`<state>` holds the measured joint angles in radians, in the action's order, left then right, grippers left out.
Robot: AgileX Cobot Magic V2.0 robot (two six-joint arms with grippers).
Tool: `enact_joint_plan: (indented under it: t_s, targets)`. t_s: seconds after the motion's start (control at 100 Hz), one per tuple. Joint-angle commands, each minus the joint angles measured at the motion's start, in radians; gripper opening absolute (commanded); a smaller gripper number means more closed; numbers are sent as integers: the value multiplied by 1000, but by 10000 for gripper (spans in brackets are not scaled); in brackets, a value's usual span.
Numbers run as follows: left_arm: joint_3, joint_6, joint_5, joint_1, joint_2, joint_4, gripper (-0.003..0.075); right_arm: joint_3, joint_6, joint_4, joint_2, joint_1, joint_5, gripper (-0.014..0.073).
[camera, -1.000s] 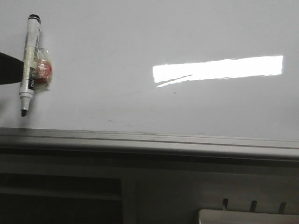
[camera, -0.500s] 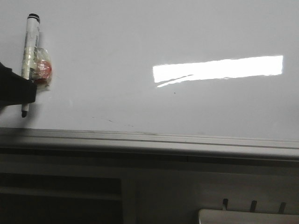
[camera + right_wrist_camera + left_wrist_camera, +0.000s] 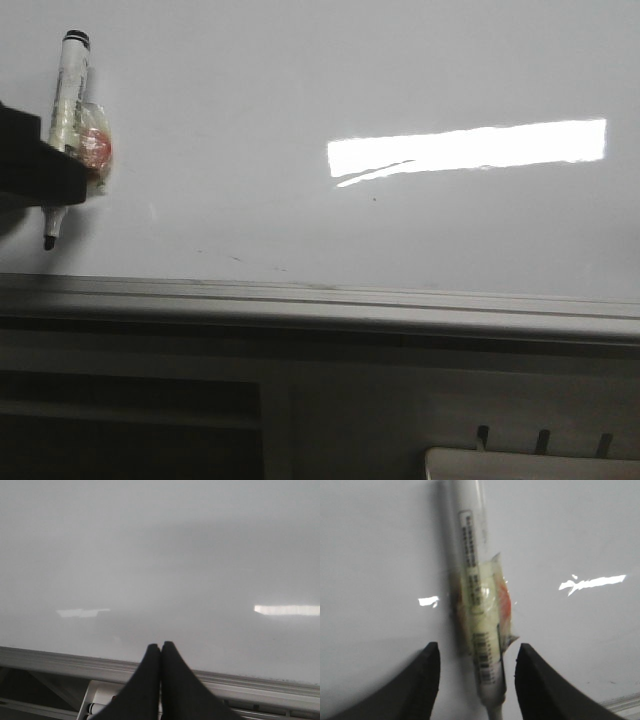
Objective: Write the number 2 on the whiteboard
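The whiteboard (image 3: 330,70) fills the front view, glossy white with a grey rim and a bright glare bar. No number 2 shows on it. A white marker pen (image 3: 66,105) with a black tip lies at the board's left, with a taped red and yellow bundle (image 3: 93,148) on its side. My left gripper (image 3: 38,168) comes in from the left edge over the pen's lower part. In the left wrist view the gripper (image 3: 477,667) is open, one finger on each side of the pen (image 3: 479,625), not touching it. My right gripper (image 3: 160,647) is shut and empty above the board's near rim.
The board's grey metal rim (image 3: 320,300) runs across the front. Below it, at the lower right, is a white tray (image 3: 530,465). In the right wrist view a tray with a pen (image 3: 97,707) sits under the rim. Faint smudges (image 3: 240,262) mark the board.
My left gripper has moved in from the left edge and now straddles the lower part of the pen. The pen has barely shifted.
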<state>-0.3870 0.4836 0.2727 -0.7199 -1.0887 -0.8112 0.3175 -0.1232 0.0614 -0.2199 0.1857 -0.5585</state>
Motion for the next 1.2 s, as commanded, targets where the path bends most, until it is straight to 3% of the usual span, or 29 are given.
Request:
enact_joint_plan:
  t_s: [0.0, 0.14, 0.2, 0.36, 0.43, 0.52, 0.61, 0.82, 0.88, 1.11, 1.19]
  targets:
    - [-51, -15, 37, -8, -25, 34, 312, 25, 1, -10, -17, 1, 84, -71]
    - [-62, -15, -1, -8, -92, 17, 309, 25, 1, -10, -17, 1, 84, -71]
    - [-62, -15, -3, -8, -103, 8, 270, 25, 1, -10, -17, 1, 84, -71]
    - [-62, -15, -24, -8, -99, 48, -24, 27, 3, -10, -17, 1, 75, -71]
    - [-62, -15, -53, -8, -97, 79, -20, 29, 26, 10, -17, 1, 76, -71]
    - [-62, -15, -100, -8, -77, 118, -20, 31, 160, 117, -17, 1, 100, -71]
    - [-62, -15, -148, -17, -35, 185, -20, 60, 371, 321, -19, 3, 64, -71]
    - [-62, -13, -265, -110, 92, 515, -20, 154, 905, 708, -103, 17, -55, -69]
    - [-62, -13, -279, -141, 116, 601, -20, 163, 991, 806, -136, 46, -44, -53]
    - [-62, -13, -302, -232, 151, 857, -20, 169, 1176, 864, -264, 250, -30, 193]
    - [-62, -13, -300, -266, 151, 936, -20, 170, 1230, 869, -323, 301, -16, 232]
